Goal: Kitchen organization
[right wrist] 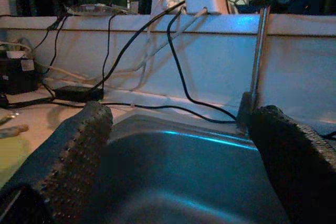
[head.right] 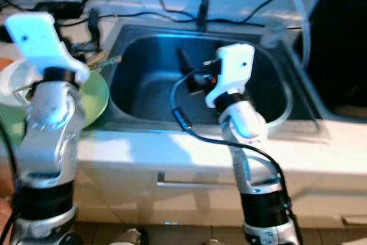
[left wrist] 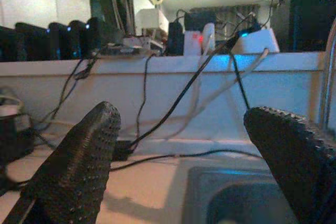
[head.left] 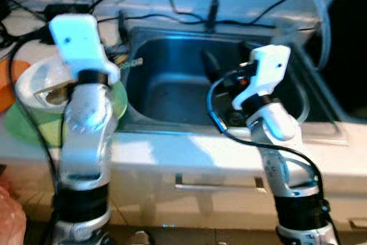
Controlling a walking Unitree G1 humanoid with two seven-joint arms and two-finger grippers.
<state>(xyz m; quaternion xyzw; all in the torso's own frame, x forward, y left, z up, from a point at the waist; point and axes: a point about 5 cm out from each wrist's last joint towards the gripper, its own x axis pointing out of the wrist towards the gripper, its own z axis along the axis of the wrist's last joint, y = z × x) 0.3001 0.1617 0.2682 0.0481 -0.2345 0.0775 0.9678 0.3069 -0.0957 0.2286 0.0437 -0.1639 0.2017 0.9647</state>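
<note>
— Across the middle of the head views, what stood out first?

— At the centre sat the steel sink [head.left: 172, 93], sunk into the pale surface [head.left: 189, 150], its basin lit blue. Below the front edge ran a drawer front with a metal handle [head.left: 218, 186]. Behind the sink rose a white wall [right wrist: 210, 66] with black cables [right wrist: 178, 61] draped down it onto the ledge.

— And the arms?

— Both silver arms were raised. The left arm [head.left: 86, 136] stood over the surface to the left of the sink; the right arm [head.left: 275, 136] reached over the front rim of the basin.

— What lay under the left arm?

— A green plate [head.right: 94, 98] beside the sink's left edge, and a white bowl [head.left: 37, 87] touching or overlapping it; I could not tell which. Something tan lay in the bowl, too blurred to name. An orange item [head.left: 6, 87] showed at the far left edge.

— How were the end effectors set?

— The left end effector [left wrist: 181, 166] had its two dotted black fingers [left wrist: 79, 166] well apart, pointing toward the back wall over the sink's left rear corner. The right end effector [right wrist: 181, 166] was likewise spread wide, hovering above the basin, facing the thin faucet stem [right wrist: 257, 51]. Neither held anything.
</note>
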